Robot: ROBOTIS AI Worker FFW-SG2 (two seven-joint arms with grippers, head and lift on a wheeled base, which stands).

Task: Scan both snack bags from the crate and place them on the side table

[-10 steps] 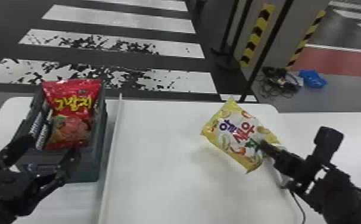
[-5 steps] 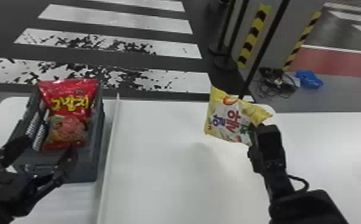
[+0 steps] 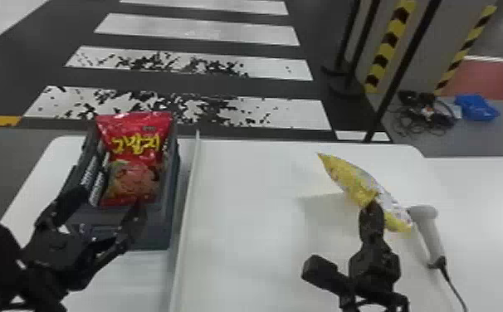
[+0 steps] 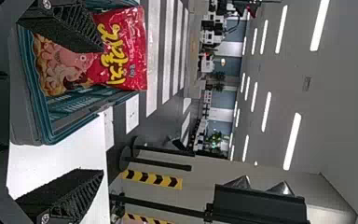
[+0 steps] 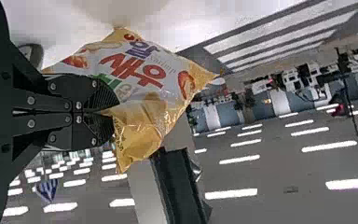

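Clamped on the yellow bag (image 5: 154, 84) near one side with the right gripper (image 5: 111, 112), likely pinched tight so as not to drop it. Held up just beside the scanner (image 3: 428, 232), maybe to turn the code that way; can't tell about a beep. Look well to the left of the scanner for the red bag (image 3: 134, 145), propped up in the crate (image 3: 157, 236), maybe for an easy grab next. See the left gripper (image 3: 108, 199) over there too, with jaws wide apart, perhaps to fit around the red bag. Best not to crumple the yellow bag, for fear of hiding the code.
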